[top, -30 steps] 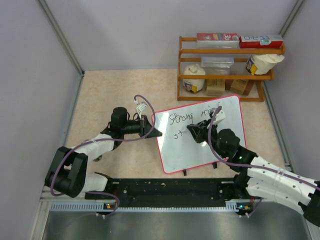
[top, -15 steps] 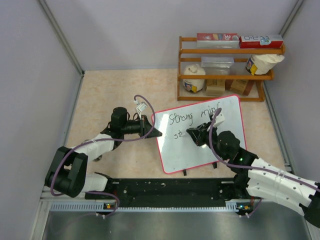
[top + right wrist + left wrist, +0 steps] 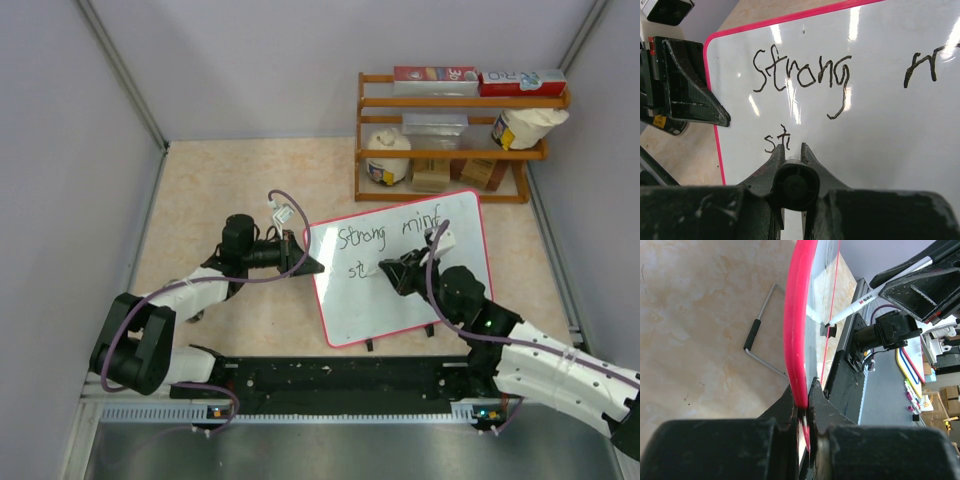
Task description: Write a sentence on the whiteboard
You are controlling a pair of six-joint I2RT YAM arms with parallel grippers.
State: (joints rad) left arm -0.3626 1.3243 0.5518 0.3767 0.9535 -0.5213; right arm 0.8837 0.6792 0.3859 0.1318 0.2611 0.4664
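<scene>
One whiteboard (image 3: pixel 385 310) is shown from above, stood on the desk (image 3: pixel 220 180). At the left wrist, the left gripper (image 3: pixel 802 396) is clamped on its red frame; at the right wrist, the right gripper (image 3: pixel 791 150) is closed on a pen (image 3: pixel 796 186) below the sentence (image 3: pixel 800 75), "Strong… st".

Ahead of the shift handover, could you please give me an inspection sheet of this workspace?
Surface: beige marbled tabletop.
Job's things: whiteboard propped up; writing reads "Strong mind", then "st".
Clutter: wooden rack holding boxes and bottles, far right.
Grippers: left gripper shut on the whiteboard's red edge; right gripper shut on a pen, tip at the board.
Cables: purple cable along each arm.
Surroundings: grey walls.
</scene>
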